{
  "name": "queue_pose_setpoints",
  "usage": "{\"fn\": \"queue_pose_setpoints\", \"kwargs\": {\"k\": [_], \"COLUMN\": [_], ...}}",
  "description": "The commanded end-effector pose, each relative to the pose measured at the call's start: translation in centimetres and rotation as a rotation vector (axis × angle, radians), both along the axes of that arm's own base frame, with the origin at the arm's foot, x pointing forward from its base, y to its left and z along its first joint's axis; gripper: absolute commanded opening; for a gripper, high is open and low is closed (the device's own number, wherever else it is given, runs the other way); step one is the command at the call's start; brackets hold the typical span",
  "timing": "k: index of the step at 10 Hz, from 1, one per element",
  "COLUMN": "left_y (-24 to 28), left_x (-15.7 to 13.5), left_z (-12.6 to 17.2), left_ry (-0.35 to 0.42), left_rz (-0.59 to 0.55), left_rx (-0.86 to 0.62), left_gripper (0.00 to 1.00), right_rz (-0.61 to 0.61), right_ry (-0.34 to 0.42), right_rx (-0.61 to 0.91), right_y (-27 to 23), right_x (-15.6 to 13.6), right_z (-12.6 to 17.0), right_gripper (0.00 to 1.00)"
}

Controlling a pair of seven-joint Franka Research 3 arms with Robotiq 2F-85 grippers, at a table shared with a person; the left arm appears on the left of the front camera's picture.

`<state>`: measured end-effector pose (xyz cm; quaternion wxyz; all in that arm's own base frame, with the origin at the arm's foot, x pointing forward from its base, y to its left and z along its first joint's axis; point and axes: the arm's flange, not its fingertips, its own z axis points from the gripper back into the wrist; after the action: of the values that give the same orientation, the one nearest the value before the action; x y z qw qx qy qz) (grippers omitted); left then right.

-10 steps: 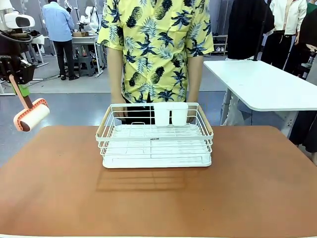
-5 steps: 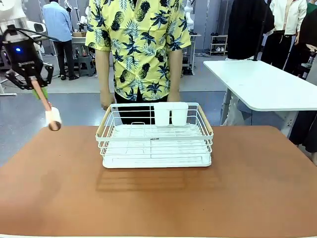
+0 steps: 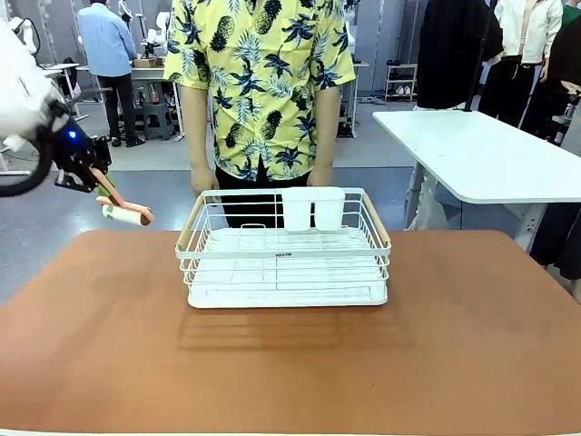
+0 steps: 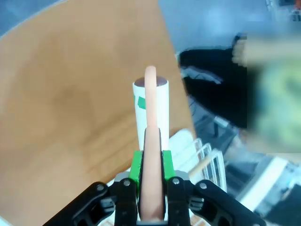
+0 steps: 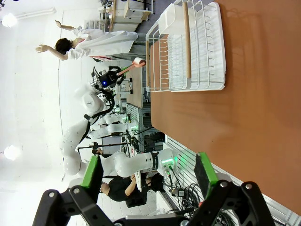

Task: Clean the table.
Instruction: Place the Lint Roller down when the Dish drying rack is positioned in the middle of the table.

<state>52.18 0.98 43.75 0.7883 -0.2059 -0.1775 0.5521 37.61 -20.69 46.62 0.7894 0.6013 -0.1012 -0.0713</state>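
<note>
Front view: the left gripper (image 3: 98,178), at the left edge of the frame, is clamped on the pink handle of a lint roller (image 3: 125,213), whose white roll hangs in the air above the far left corner of the table (image 3: 290,363). A white wire rack (image 3: 283,250) stands at the centre of the frame on the table's far half, with a person (image 3: 261,91) behind it. Left wrist view: the green pads (image 4: 136,165) squeeze the handle. Right wrist view: the right gripper (image 5: 148,176), at the bottom of the frame, stands wide apart, holding nothing.
</note>
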Motion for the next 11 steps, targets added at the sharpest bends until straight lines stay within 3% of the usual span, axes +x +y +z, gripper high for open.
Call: {"fn": "queue_pose_setpoints", "kwargs": {"k": [1,3,5,6,11], "left_y": [-1.6,-1.2,-0.6,-0.4,0.6], "left_x": [0.0,0.3,0.5,0.6,1.5], "left_z": [-3.3,-5.9,-8.3,-8.9,-10.5], "left_ry": [-0.125,-0.142,-0.107,-0.055,-0.016], "left_rz": [0.088,0.131,0.154,0.141,0.150], "left_rx": [0.050,-0.004,-0.043,-0.074,-0.080], "left_gripper": [0.21,0.21,0.21,0.21,0.21], "right_rz": [0.003,0.003,0.003,0.003,0.003], "right_ry": [-0.014,-0.014,-0.014,-0.014,-0.014], "right_rx": [0.008,0.008,0.008,0.008,0.008], "right_y": [0.1,0.1,0.1,0.1,0.1], "right_x": [-0.2,-0.2,-0.2,-0.2,-0.2], "right_z": [0.3,0.3,0.3,0.3,0.3], "right_gripper": [1.00,1.00,1.00,1.00,1.00]}}
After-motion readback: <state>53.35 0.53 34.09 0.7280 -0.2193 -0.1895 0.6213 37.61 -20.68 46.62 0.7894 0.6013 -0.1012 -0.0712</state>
